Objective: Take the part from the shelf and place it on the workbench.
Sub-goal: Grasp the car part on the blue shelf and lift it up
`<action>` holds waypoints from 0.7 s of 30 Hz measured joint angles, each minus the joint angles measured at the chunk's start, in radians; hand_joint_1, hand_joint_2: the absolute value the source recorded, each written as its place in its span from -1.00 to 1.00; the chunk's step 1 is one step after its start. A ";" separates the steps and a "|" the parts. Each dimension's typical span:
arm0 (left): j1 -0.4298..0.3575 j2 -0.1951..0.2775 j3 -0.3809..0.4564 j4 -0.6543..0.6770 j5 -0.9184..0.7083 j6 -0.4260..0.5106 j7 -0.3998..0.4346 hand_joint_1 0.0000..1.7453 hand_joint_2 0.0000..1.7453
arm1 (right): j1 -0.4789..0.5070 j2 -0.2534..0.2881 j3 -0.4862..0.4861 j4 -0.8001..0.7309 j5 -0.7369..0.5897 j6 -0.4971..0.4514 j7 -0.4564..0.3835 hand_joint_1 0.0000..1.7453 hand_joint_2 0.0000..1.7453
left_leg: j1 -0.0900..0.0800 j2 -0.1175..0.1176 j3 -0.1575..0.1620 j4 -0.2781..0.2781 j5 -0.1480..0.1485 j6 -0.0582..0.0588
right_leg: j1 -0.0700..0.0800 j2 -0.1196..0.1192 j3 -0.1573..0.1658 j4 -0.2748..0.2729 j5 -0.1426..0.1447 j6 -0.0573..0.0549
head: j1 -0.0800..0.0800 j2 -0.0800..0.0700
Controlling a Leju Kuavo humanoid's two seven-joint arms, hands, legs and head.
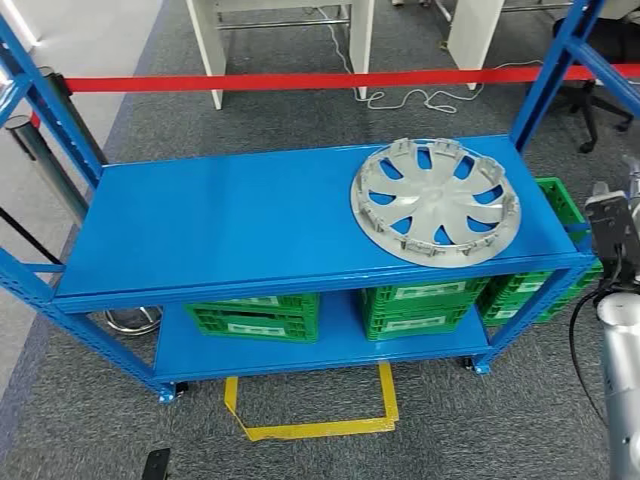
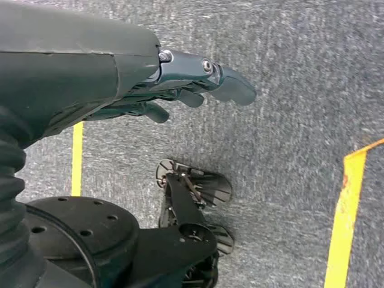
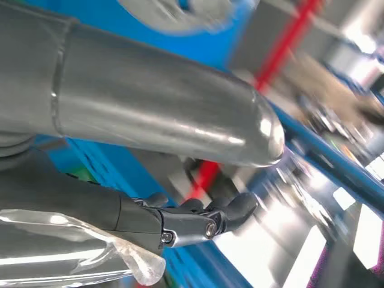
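Silver-grey plastic is what the part (image 1: pixel 435 201) appears to be made of: a wheel cover with spoke-shaped openings and clips around its rim, laid flat on the right end of the top board of the blue shelf (image 1: pixel 226 225), untouched by either hand. Green crates (image 1: pixel 256 315) are stowed on the lower board, with another at the shelf's right end. A red barrier tape (image 1: pixel 302 80) is stretched behind the shelf, and yellow floor tape (image 1: pixel 317 428) is seen on the grey carpet in front of it. The right arm (image 1: pixel 623 370) is raised at the right edge of the head view, beside the shelf's right end. In the right wrist view the right hand (image 3: pixel 199 219) is seen near the blue frame, its fingers (image 3: pixel 237 207) stretched out and nothing held; the background is blurred. The left hand (image 2: pixel 194 84) is seen hanging over the carpet, fingers extended and loosely together, nothing grasped.
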 joint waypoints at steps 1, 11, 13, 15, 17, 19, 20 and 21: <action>0.001 0.000 0.000 0.000 -0.001 0.001 -0.001 -1.00 1.00 | 0.012 0.009 0.000 -0.021 -0.001 -0.017 0.003 -1.00 -1.00 | 0.000 -0.001 -0.001 0.000 0.000 0.000 | 0.000 -0.001 0.000 0.000 0.000 0.000 | 0.000 0.000; -0.001 -0.001 -0.001 0.003 -0.010 0.003 -0.006 -1.00 1.00 | 0.131 0.092 0.013 -0.207 -0.057 -0.092 0.018 -1.00 -1.00 | 0.000 -0.007 -0.005 0.000 0.001 -0.001 | 0.000 -0.007 -0.003 0.000 -0.002 0.000 | 0.000 0.000; 0.000 -0.001 -0.001 0.003 -0.010 0.003 -0.006 -1.00 1.00 | 0.136 0.096 0.013 -0.217 -0.062 -0.095 0.015 -1.00 -1.00 | 0.000 -0.007 -0.006 0.000 0.001 -0.001 | 0.000 -0.007 -0.003 0.000 -0.003 0.000 | 0.000 0.000; 0.000 -0.001 -0.001 0.004 -0.011 0.003 -0.007 -1.00 1.00 | 0.157 0.115 0.014 -0.249 -0.083 -0.104 0.000 -1.00 -1.00 | 0.000 -0.008 -0.007 0.000 0.001 -0.001 | 0.000 -0.007 -0.004 -0.001 -0.003 0.000 | 0.000 0.000; 0.001 -0.001 -0.001 0.004 -0.011 0.004 -0.008 -1.00 1.00 | 0.190 0.145 0.013 -0.297 -0.111 -0.116 -0.020 -1.00 -1.00 | 0.000 -0.008 -0.008 0.000 0.001 -0.001 | 0.000 -0.008 -0.004 -0.001 -0.003 0.000 | 0.000 0.000; 0.001 0.000 0.000 0.005 -0.012 0.004 -0.007 -1.00 1.00 | 0.204 0.160 -0.001 -0.325 -0.126 -0.101 -0.010 -1.00 -1.00 | -0.001 -0.008 -0.009 0.000 0.000 -0.001 | -0.001 -0.008 -0.004 -0.002 -0.003 0.000 | 0.000 0.000; 0.002 0.000 0.000 0.006 -0.013 0.005 -0.005 -1.00 1.00 | 0.200 0.157 -0.009 -0.324 -0.127 -0.086 0.002 -1.00 -1.00 | -0.001 -0.008 -0.009 0.000 0.000 -0.001 | -0.001 -0.008 -0.005 -0.002 -0.003 0.000 | 0.000 0.000; 0.002 0.001 0.000 0.007 -0.014 0.005 -0.004 -1.00 1.00 | 0.188 0.150 -0.019 -0.313 -0.125 -0.067 0.016 -1.00 -1.00 | -0.002 -0.008 -0.009 0.000 0.000 -0.001 | -0.001 -0.008 -0.005 -0.002 -0.003 0.000 | 0.000 0.000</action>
